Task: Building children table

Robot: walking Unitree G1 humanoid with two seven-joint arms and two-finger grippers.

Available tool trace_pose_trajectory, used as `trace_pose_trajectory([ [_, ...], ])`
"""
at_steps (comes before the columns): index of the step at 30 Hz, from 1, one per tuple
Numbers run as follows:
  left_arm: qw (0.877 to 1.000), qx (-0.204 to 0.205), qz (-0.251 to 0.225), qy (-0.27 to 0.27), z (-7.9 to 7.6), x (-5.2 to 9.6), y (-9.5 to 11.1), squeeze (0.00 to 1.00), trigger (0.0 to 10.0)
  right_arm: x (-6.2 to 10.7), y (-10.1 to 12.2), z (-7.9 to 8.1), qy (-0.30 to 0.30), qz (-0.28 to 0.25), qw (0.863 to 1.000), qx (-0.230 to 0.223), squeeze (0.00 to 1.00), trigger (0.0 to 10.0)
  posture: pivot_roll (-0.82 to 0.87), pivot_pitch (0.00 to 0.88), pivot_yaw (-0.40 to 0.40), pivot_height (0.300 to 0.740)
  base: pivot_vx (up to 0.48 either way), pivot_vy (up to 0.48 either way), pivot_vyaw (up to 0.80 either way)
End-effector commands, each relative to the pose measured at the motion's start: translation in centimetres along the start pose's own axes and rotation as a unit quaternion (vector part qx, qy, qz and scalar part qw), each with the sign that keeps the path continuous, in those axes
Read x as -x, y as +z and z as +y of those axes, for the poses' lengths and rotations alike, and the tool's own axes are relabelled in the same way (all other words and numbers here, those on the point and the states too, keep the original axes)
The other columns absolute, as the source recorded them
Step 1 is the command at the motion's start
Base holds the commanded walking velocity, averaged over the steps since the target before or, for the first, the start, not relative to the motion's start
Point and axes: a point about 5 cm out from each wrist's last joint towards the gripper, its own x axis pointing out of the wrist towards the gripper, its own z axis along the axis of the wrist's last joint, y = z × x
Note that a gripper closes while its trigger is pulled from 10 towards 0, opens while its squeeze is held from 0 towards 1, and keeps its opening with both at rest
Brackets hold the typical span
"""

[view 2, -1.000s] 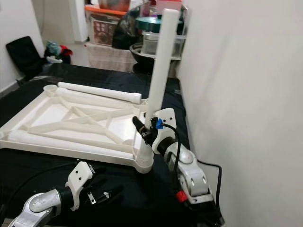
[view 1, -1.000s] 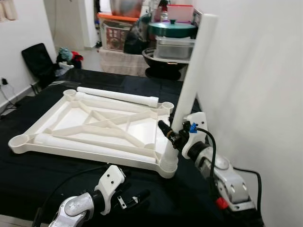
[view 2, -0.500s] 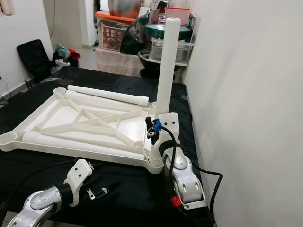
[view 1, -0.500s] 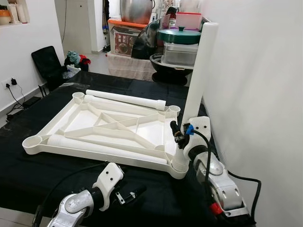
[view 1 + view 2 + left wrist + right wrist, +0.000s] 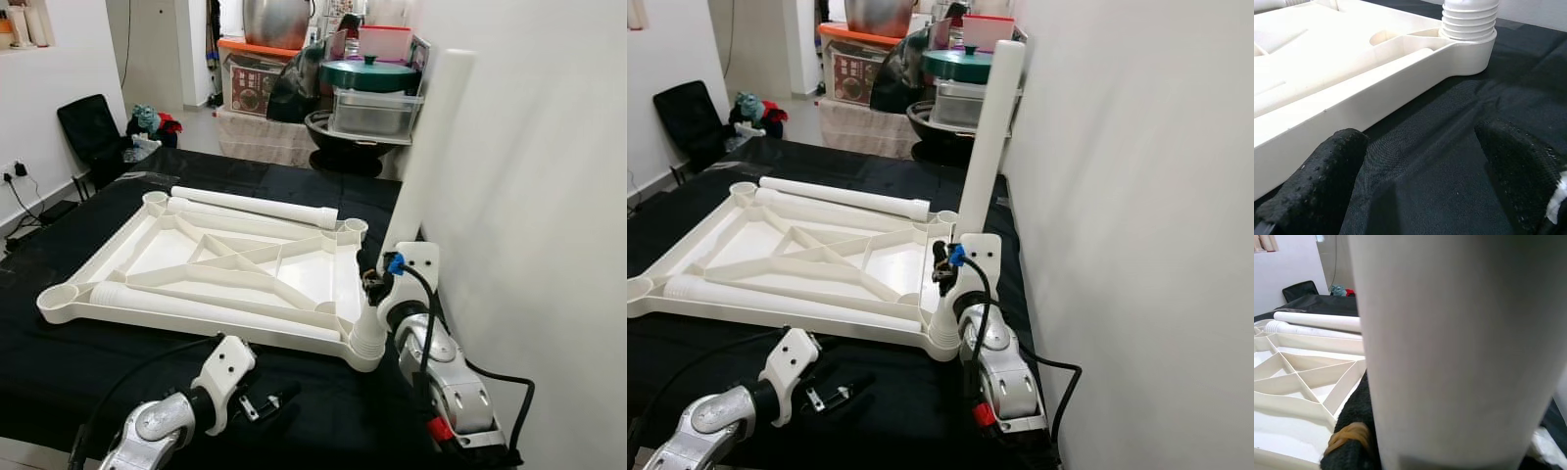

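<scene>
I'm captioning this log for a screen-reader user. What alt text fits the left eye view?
The right gripper holds a white table leg upright in the near right corner socket of an upside-down white tabletop on a black cloth. Three more legs lie on the tabletop, and the left gripper rests open on the cloth.

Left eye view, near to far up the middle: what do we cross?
Left gripper → upturned tabletop → loose leg lying on its far edge → black basin → teal-lidded pot.

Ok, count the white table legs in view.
4: one leg standing in the near right corner socket, two loose legs along the tabletop's far edge, one leg lying along its near edge.
</scene>
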Motion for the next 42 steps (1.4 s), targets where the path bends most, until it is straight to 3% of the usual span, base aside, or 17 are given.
trace_pose_trajectory([
  [1,1.0,-0.004,0.003,0.001,-0.1,-0.2,-0.1,0.0,10.0,0.8,-5.3,-1.9,-0.046,0.132,0.99,0.003,0.0,10.0,0.07,0.0,-0.101,0.74,0.0,0.0,0.0],
  [38,1.0,-0.01,0.004,-0.006,-0.1,-0.7,-0.1,0.0,10.0,1.0,-4.6,-2.2,-0.041,0.1,0.994,-0.006,0.0,10.0,0.05,0.0,-0.086,0.74,0.0,0.0,0.0],
  [39,1.0,-0.01,0.004,-0.006,-0.1,-0.8,-0.1,0.0,10.0,1.0,-4.3,-2.2,-0.039,0.093,0.995,-0.008,0.42,10.0,0.05,0.0,-0.086,0.74,0.0,0.0,0.0],
  [42,1.0,-0.01,0.004,-0.007,-0.1,-0.8,-0.1,0.0,10.0,1.0,-4.0,-2.2,-0.038,0.086,0.996,-0.01,0.46,10.0,0.05,0.0,-0.085,0.74,0.0,0.0,0.0],
])
